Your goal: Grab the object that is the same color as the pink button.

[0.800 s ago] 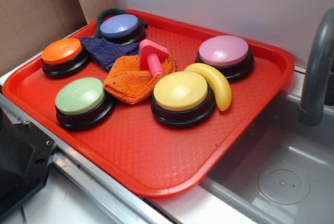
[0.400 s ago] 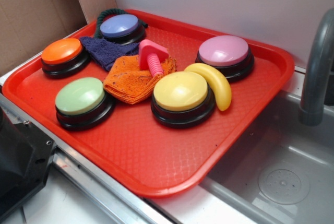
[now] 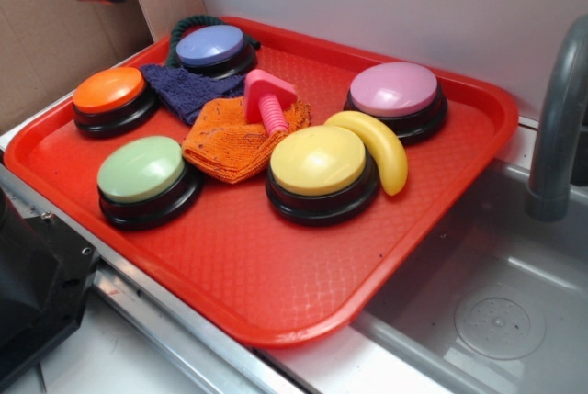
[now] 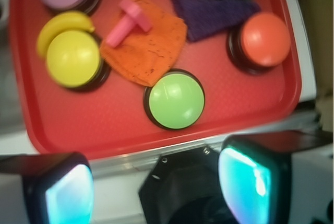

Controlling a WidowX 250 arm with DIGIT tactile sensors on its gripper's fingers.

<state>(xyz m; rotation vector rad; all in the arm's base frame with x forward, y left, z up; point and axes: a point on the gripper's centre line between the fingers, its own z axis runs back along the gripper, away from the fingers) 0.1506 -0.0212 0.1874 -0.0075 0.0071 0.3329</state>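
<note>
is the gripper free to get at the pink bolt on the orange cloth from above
Probably yes. The pink bolt lies exposed on the orange cloth with nothing over it. The gripper is open and high above the tray's near edge. The yellow button sits close by.

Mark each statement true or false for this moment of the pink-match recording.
1. The pink bolt lies on the orange cloth. True.
2. The tool is shut on the bolt. False: it is open, holding nothing, off the near edge of the red tray.
3. The banana lies between the yellow button and the pink button. True.
4. The green button sits on the purple cloth. False: it stands on bare tray.
</note>
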